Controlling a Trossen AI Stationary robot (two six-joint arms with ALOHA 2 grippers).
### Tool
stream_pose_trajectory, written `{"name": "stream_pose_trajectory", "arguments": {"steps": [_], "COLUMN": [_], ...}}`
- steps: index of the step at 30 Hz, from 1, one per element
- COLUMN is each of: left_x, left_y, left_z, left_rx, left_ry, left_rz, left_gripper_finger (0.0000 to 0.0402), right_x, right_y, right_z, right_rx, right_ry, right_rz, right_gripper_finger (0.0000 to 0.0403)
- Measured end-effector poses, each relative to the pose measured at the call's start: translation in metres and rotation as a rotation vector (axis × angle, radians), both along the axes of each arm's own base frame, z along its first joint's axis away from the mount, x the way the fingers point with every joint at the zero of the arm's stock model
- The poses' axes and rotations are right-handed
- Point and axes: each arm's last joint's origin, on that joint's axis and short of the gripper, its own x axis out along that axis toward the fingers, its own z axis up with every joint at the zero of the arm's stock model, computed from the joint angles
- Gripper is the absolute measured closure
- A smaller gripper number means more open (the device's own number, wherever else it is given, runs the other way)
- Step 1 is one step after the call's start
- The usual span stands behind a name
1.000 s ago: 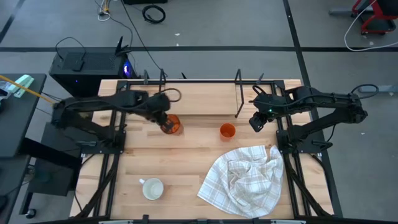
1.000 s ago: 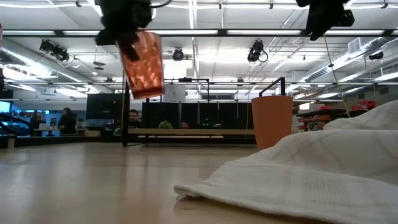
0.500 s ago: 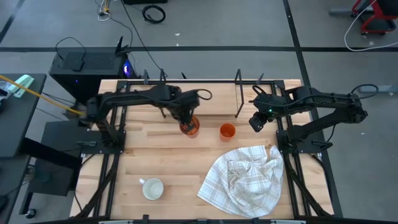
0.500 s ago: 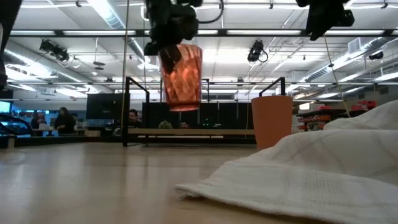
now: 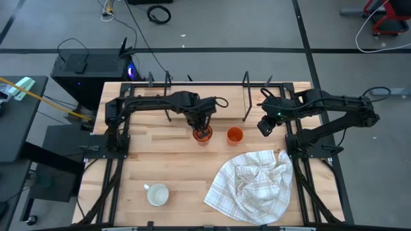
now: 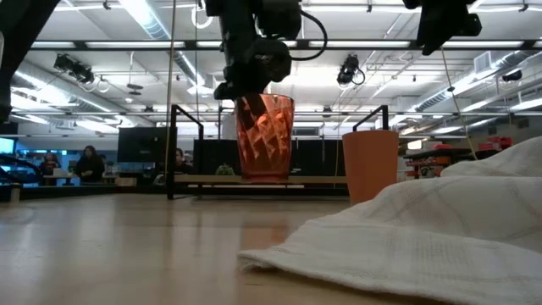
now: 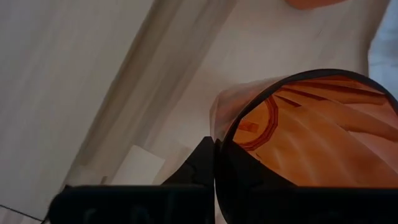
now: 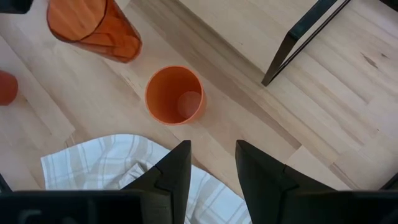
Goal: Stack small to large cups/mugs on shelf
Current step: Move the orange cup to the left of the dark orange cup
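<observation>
My left gripper (image 5: 201,124) is shut on the translucent dark-orange tumbler (image 5: 203,133), holding it above the table's middle, just left of the smaller orange cup (image 5: 235,135). That cup stands upright on its base on the table. The white handled mug (image 5: 157,194) stands at the near left. The shelf (image 5: 212,97), a light board with black wire uprights, runs along the far edge. My right gripper (image 8: 211,168) is open and empty, high above the table to the right of the orange cup (image 8: 175,95). My left gripper holds the tumbler by its rim (image 7: 219,132), with one finger inside the tumbler (image 6: 251,112) and one outside. The fingers come from above, pointing down. The tumbler (image 6: 264,140) hangs nearly upright, mouth up, its base a little clear of the table.
A white checked cloth (image 5: 253,186) lies crumpled at the near right, close to the orange cup. A black wire upright (image 5: 246,97) of the shelf stands just beyond the cup. Bare wood lies between the mug and the tumbler.
My left gripper has carried the tumbler toward the table's right edge, close to the orange cup, and has gone down with it. The tumbler hung higher before; now it is low and still clear of the table.
</observation>
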Motion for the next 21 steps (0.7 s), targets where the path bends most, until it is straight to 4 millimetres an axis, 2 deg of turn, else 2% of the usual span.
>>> {"name": "stream_pose_trajectory", "arguments": {"steps": [8, 21], "left_x": [0.009, 0.011], "left_y": [0.002, 0.005], "left_z": [-0.015, -0.017], "left_rx": [-0.004, -0.002], "left_ry": [0.007, -0.005], "left_rz": [0.004, 0.007], "left_gripper_finger": [0.0388, 0.0388], "right_x": [0.000, 0.000], "right_y": [0.000, 0.000], "right_z": [0.000, 0.000], "right_rx": [0.000, 0.000], "right_ry": [0.000, 0.000], "right_rz": [0.000, 0.001], "right_gripper_finger": [0.0270, 0.0270]}}
